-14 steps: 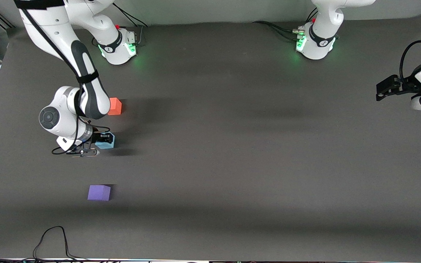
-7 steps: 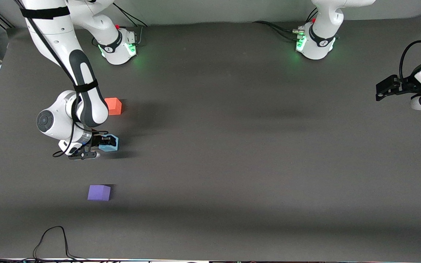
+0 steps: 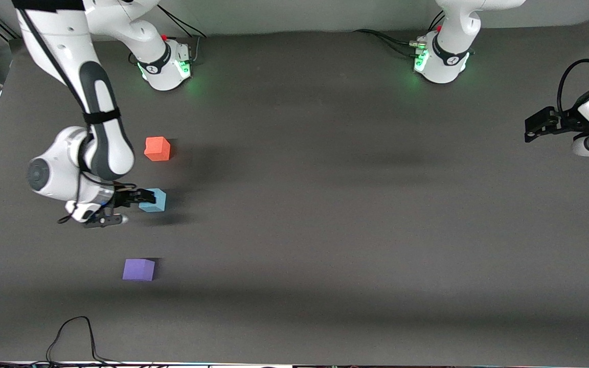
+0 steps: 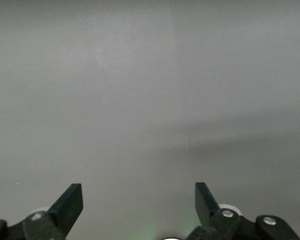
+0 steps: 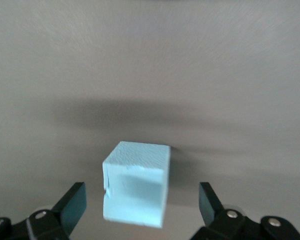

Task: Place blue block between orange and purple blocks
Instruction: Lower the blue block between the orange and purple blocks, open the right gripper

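blue block (image 3: 153, 200) sits on the table (image 3: 325, 204) between the orange block (image 3: 157, 148) and the purple block (image 3: 138, 269), nearer the front camera than the orange one and farther than the purple one, well apart from both. it lies a little toward the left arm's end of the line joining them, yet clearly in the gap, so the placing looks done as far as can be judged.

right gripper (image 3: 130, 203) is low beside the blue block, its fingers spread wide with nothing between them gripped; what seems left is only to lift that arm away without nudging the cube.

left gripper (image 3: 537, 125) waits at the left arm's end of the table, fingers wide apart and empty.

front view alone shows all three cubes and their order. right wrist view shows what it cannot: the blue block resting free on the table, with clear space between it and each fingertip (image 5: 75, 200). left wrist view shows only bare table past its open fingers (image 4: 72, 200).
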`<state>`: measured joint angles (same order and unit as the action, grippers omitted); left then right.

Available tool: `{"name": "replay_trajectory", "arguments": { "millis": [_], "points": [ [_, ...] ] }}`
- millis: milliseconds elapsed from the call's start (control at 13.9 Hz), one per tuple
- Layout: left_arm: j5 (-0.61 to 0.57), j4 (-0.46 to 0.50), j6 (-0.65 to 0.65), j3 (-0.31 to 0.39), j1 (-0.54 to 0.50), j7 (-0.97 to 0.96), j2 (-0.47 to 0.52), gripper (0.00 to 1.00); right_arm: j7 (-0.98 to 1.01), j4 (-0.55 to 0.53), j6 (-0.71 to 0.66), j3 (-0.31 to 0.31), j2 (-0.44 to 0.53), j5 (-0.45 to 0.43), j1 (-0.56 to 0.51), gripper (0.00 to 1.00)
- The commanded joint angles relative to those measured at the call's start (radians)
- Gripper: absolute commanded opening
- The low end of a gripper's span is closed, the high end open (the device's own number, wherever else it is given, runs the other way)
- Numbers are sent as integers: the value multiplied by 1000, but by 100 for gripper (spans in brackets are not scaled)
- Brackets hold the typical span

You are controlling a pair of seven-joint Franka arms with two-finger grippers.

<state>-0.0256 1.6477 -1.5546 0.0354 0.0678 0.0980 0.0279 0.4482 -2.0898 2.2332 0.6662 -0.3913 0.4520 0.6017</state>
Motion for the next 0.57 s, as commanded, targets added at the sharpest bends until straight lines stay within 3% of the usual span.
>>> {"name": "replay_trajectory", "arguments": {
  "millis": [0, 144, 502],
  "points": [
    [4, -11, 13, -5, -3, -3, 0, 100, -43, 106, -191, 47, 115, -151, 10, 100],
    [4, -11, 14, -5, -3, -4, 0, 100, -89, 241, -384, 58, 155, -196, 9, 100],
    [13, -11, 21, -3, -9, -3, 1, 100, -163, 499, -588, 76, 189, -271, 9, 100]
  ]
}}
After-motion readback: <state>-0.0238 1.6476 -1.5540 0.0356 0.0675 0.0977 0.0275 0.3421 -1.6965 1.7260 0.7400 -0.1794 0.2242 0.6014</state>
